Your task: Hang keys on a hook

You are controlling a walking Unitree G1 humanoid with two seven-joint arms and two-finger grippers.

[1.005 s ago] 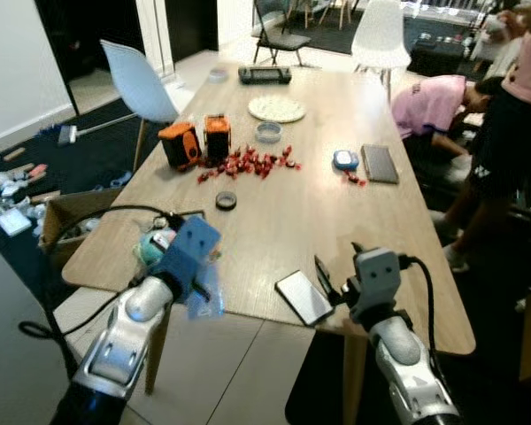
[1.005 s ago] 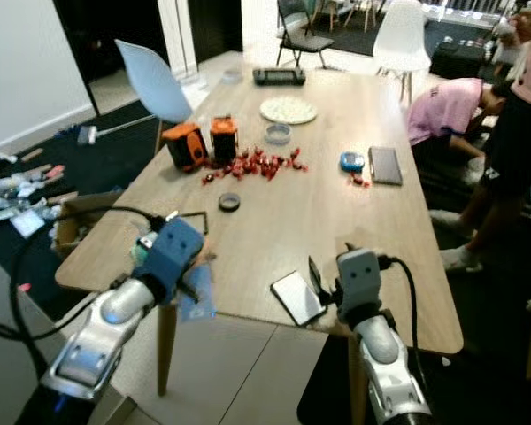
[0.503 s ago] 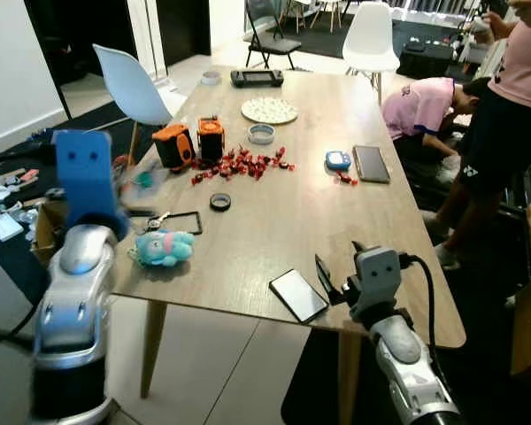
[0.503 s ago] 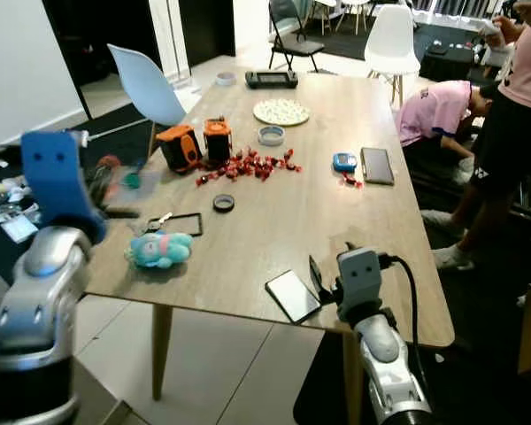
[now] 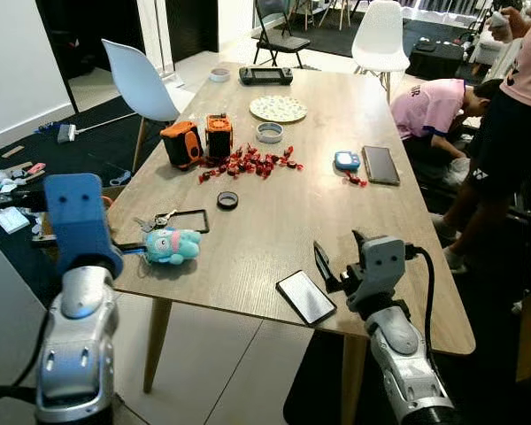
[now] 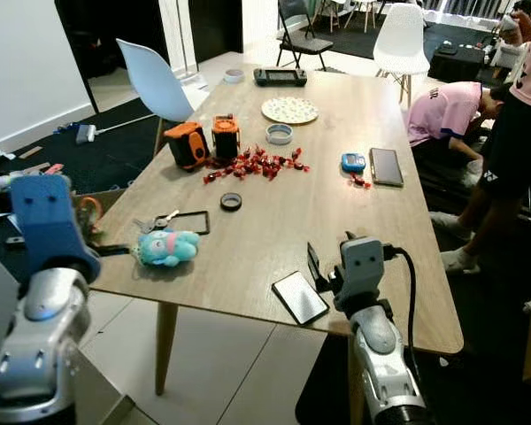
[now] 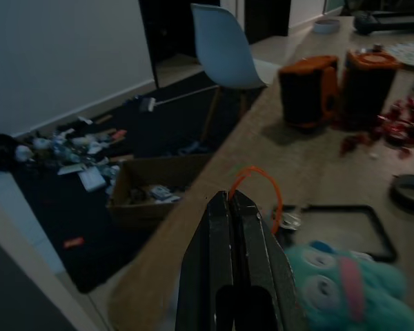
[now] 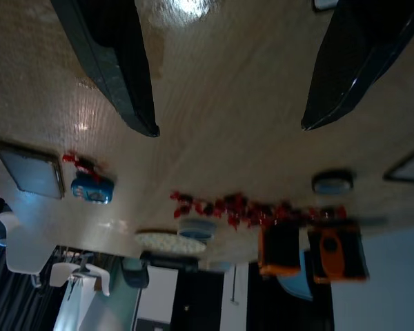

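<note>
Left tool [image 7: 229, 207] fingers together beside keys [image 5: 156, 219]; right tool [image 8: 228, 83] apart above table [image 5: 274, 212]; no legible writing.

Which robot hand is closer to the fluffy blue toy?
Left. The left hand hovers just beside the blue toy at the table's edge. The right hand is farther off, over by the black phone.

table [image 5: 274, 221] | phone [image 5: 305, 297] near front edge | red candies [image 5: 248, 164] | white chair [image 5: 142, 71]
</note>
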